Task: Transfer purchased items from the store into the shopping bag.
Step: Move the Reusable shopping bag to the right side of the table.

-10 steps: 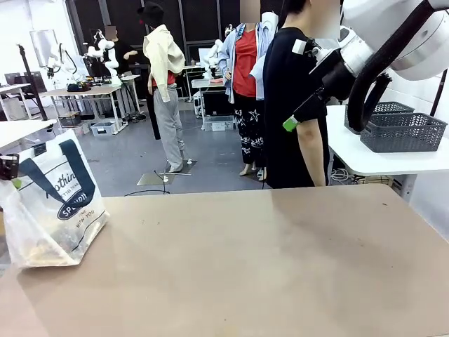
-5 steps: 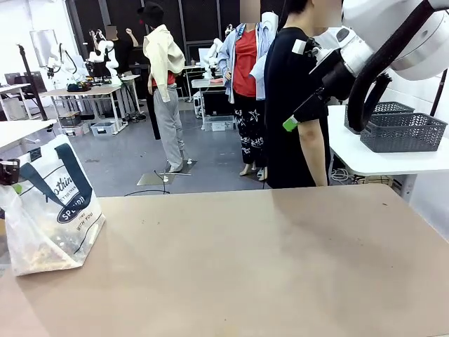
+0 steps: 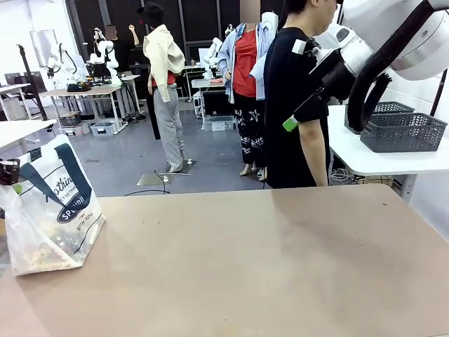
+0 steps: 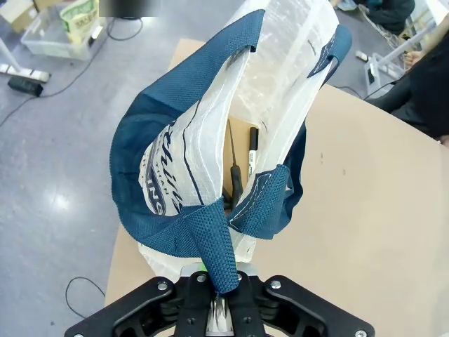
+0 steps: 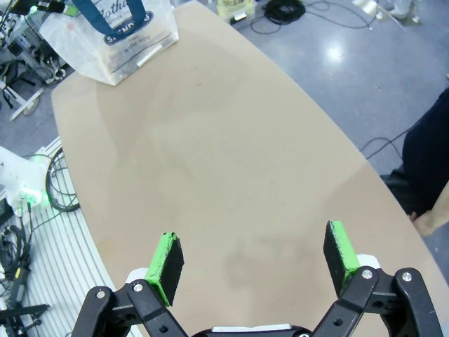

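A: Where's the shopping bag (image 3: 52,203)?

B: At nine o'clock on the table (image 3: 245,267), by its edge. Clear crinkled plastic, navy handles, round navy logo with white lettering.

A: Who has it?

B: The left gripper (image 4: 219,309), clamped tight on a navy strap (image 4: 217,249) at the bag's mouth.

A: Anything inside?

B: Dark pens (image 4: 251,144), something yellowish at the bottom.

A: The right gripper (image 5: 252,260)?

B: Jaws spread wide, empty, high above bare tabletop.

front across table (image 3: 266,267), wrists overhead, sharing shopping bag (image 3: 52,203)
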